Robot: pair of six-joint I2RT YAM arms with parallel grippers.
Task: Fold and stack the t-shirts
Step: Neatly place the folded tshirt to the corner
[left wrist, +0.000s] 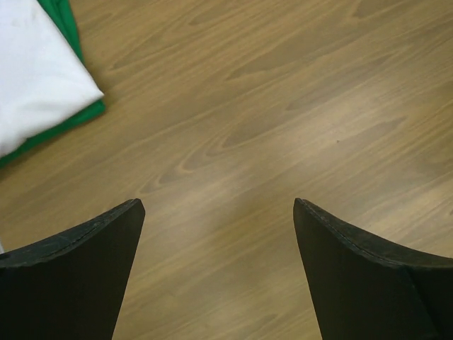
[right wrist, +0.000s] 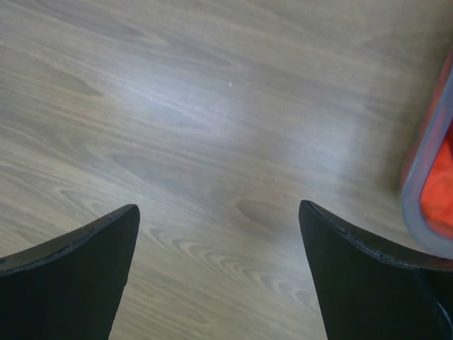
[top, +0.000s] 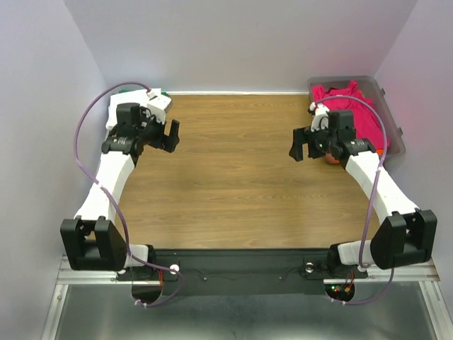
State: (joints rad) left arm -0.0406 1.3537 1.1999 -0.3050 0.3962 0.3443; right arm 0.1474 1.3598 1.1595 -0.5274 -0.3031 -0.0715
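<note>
Two folded shirts, white shirt (left wrist: 35, 78) on green shirt (left wrist: 83, 115), lying up and left of left gripper (left wrist: 219, 205); pink shirt (top: 354, 106) and orange shirt (right wrist: 440, 177) heaped in tub (top: 396, 145) just right of right gripper (right wrist: 219, 205); both pairs of fingers spread wide, holding nothing. Soft, light, floppy cloth, likely to sag; probably best pinched at collar or shoulders. Open table (left wrist: 283, 106) ahead of and between fingers; tub rim to clear.

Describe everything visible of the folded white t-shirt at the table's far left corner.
The plain white soft cloth t-shirt lies folded flat and smooth, one neat corner showing. It rests on a folded green t-shirt, whose edge peeks out beneath it, on the wooden table. Most of it is out of the wrist view.
</note>
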